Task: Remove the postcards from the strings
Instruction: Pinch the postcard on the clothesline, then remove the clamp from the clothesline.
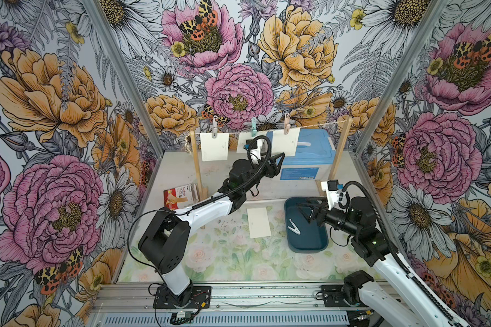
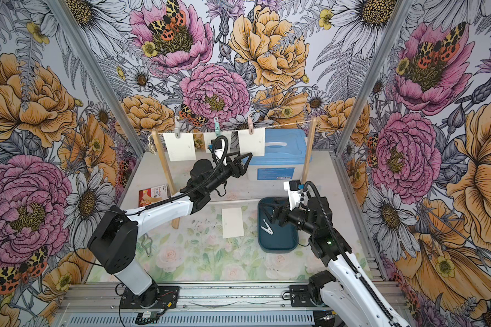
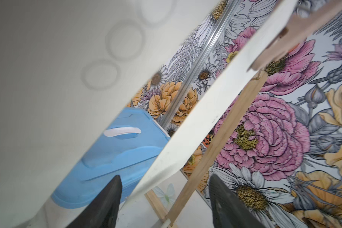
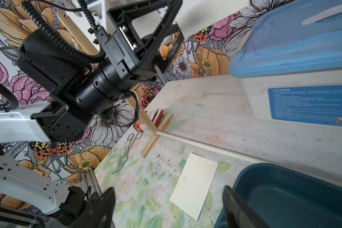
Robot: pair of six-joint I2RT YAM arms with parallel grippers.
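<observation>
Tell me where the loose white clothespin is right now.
In both top views the white clothespin lies inside the dark blue tray, on the robot's right, beside the loose postcard.

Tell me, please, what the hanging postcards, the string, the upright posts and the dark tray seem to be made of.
Postcards: likely matte white paper or thin card; flat, with slim edges.
String: beige twisted twine, probably natural fibre.
Posts: pale, unfinished-looking wood; square-cut, with faint grain.
Tray: probably dark teal plastic; smooth moulded walls and rounded corners.
</observation>
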